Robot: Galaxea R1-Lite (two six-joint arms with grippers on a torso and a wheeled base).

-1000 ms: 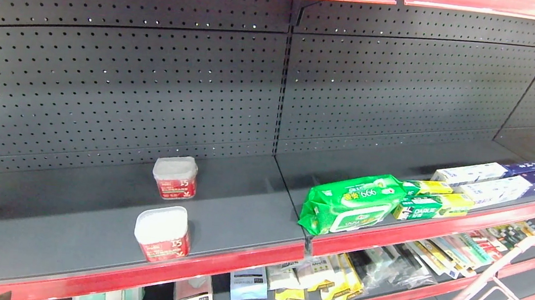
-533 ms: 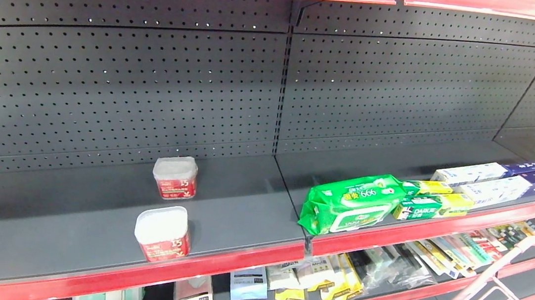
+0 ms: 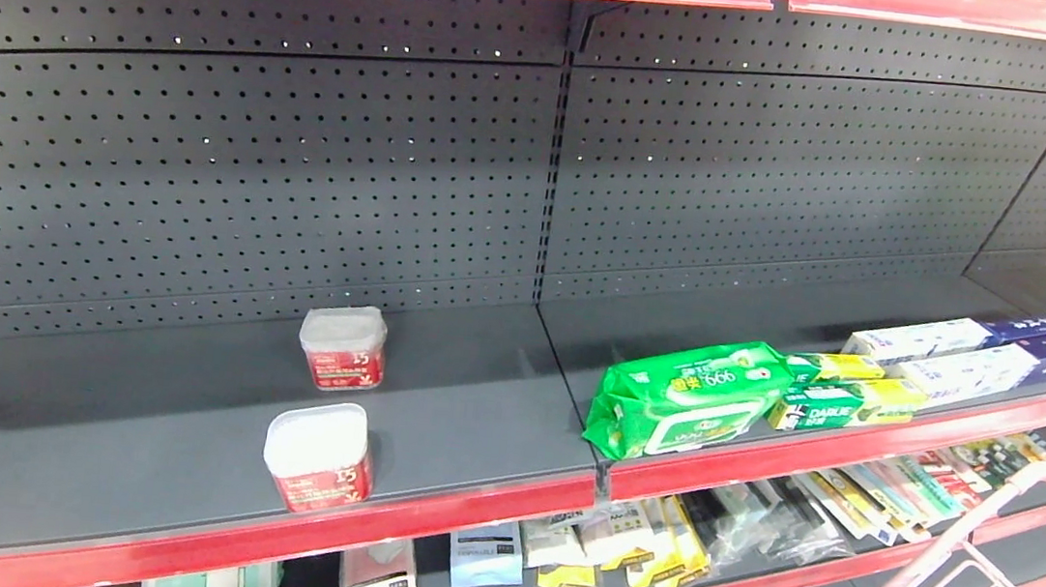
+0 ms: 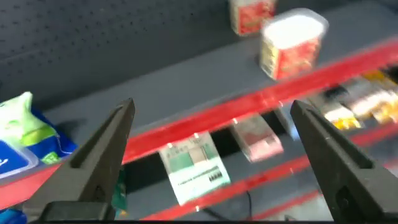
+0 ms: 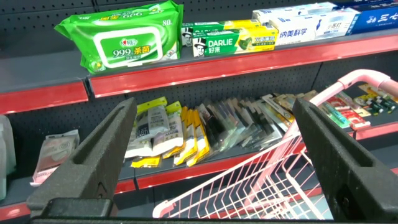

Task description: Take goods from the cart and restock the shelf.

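My left pincer (image 4: 212, 106) hangs wide open with nothing in it, just in front of the red edge of the shelf (image 4: 186, 134). 2 red tubs (image 4: 291, 46) stand on the board beyond it, 1 at the front lip and 1 farther back.

My right pincer (image 5: 212, 102) is spread just as wide and holds nothing. It hangs above the pink cart (image 5: 273, 168); what is left in its basket I cannot tell. Past it, the green wipes pack (image 5: 124, 37) and the toothpaste boxes (image 5: 227, 38) lie on the shelf.

From the head view, the left bay carries the 2 tubs with wide room beside them. The right bay has the wipes and the boxes along its front edge.

I judge the restocking partly done. Some goods are placed, but neither pincer has the next item, so a reach into the cart is what the job calls for.
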